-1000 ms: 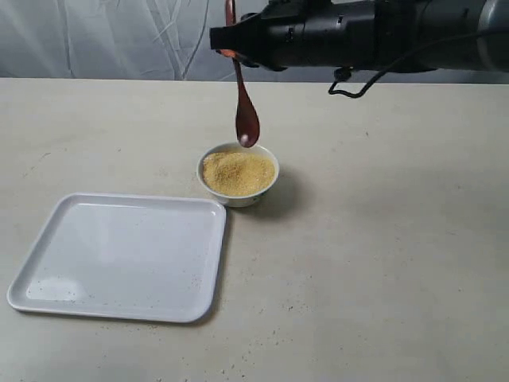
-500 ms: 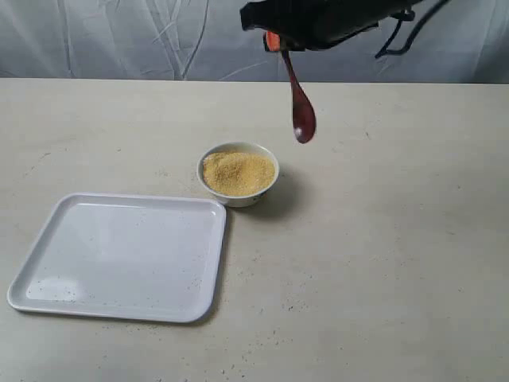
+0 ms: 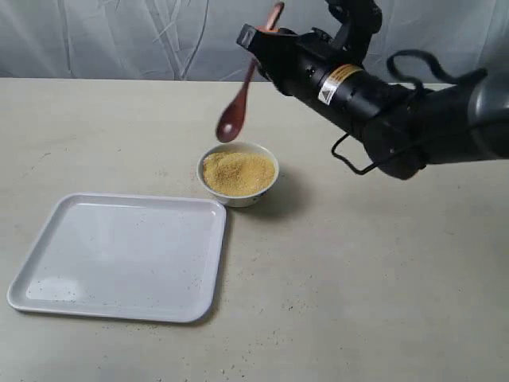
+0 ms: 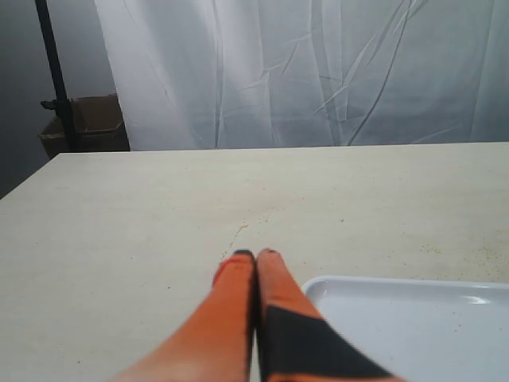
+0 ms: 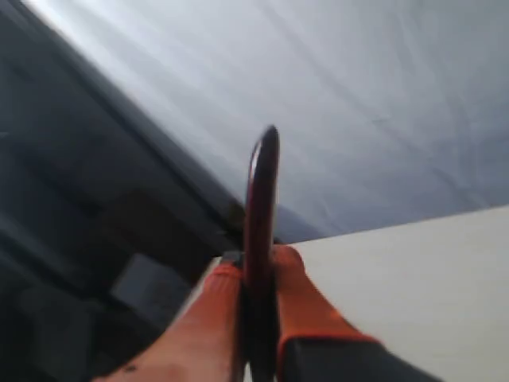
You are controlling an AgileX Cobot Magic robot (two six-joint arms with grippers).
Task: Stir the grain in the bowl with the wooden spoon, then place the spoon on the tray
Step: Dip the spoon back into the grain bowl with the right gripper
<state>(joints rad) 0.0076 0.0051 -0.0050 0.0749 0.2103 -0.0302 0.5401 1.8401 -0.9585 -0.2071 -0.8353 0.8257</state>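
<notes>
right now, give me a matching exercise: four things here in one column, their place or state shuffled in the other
1 wooden spoon
2 grain
3 tray
4 left claw

a in the bowl
b shut, holding nothing
c flat on the table
d held in the air by the right claw

Pairs: 1-d, 2-a, 3-c, 4-b

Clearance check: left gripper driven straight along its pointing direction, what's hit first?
Path looks free: left gripper faces bare beige tabletop, then probably white curtain. The white rectangular plastic tray lies beside that line.
</notes>
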